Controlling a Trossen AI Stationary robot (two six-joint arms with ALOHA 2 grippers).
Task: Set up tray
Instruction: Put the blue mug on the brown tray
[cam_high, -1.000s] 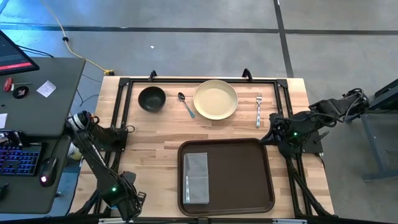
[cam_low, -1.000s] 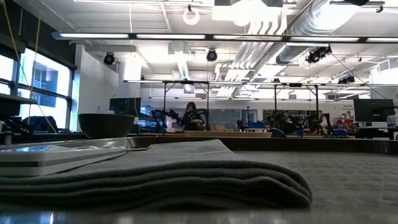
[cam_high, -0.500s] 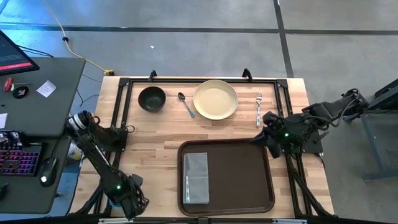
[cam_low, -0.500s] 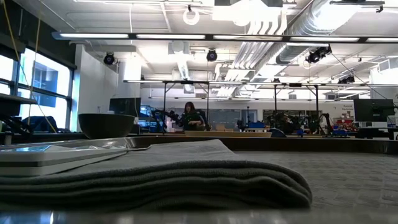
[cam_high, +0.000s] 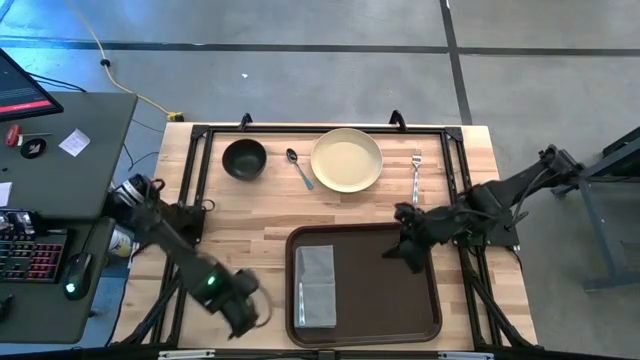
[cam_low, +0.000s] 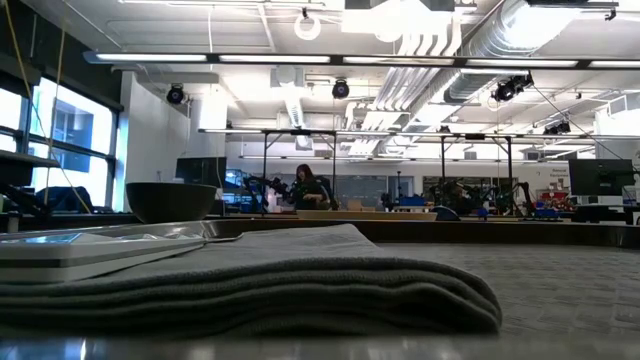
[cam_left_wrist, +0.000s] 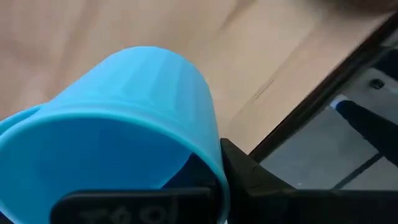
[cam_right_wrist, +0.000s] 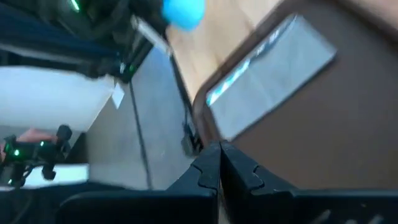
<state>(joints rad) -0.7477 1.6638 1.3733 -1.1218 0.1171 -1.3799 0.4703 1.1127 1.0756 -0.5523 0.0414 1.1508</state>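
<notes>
Gripping a light blue plastic cup (cam_left_wrist: 118, 130) at lower left, the left end effector (cam_high: 240, 312) carries it beside the dark brown rectangular tray (cam_high: 385, 290), presumably for placement, while the right end effector (cam_high: 405, 250), fingers closed and empty, hovers over it.

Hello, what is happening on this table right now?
The robot is setting up the tray, which so far holds a grey napkin. The left hand carries a blue cup near the table's front edge. The right hand, shut and empty, hangs over the tray. Bowl, spoon, plate and fork wait behind.
</notes>
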